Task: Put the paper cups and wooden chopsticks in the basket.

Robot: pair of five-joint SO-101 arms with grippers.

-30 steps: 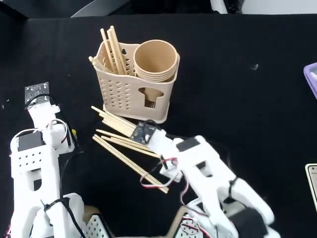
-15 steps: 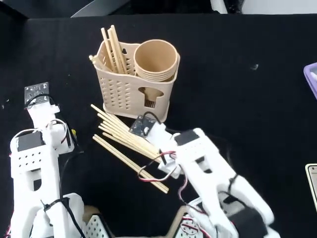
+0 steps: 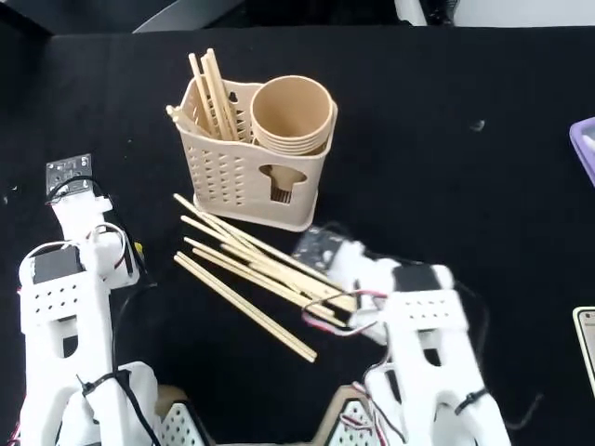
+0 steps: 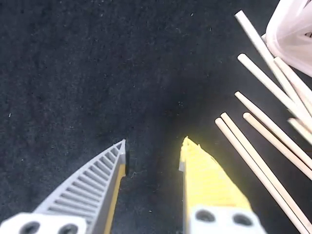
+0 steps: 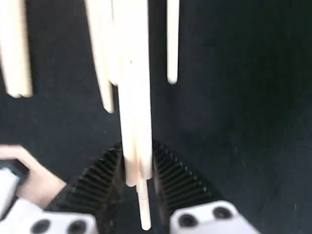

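Observation:
A beige perforated basket [image 3: 244,172] stands on the black table, holding stacked paper cups [image 3: 291,111] and several upright wooden chopsticks [image 3: 208,88]. Loose chopsticks [image 3: 240,263] lie fanned on the table in front of it. My right gripper [image 5: 136,146] is shut on a small bundle of chopsticks [image 5: 134,92], gripping them near their ends; in the high view this grip sits at the right end of the fan [image 3: 342,302]. My left gripper [image 4: 153,148] hovers open over bare cloth, to the left of the loose chopsticks [image 4: 265,146], with a basket corner [image 4: 295,36] beyond.
The left arm [image 3: 65,288] stands at the table's left front. A purple object [image 3: 584,139] pokes in at the right edge, and a pale item [image 3: 586,339] lies lower on that edge. Open black cloth stretches right of the basket.
The right arm has swung from over the middle of the chopstick pile toward the right, pulling a few chopsticks with it so they now splay rightward. The left arm stayed still.

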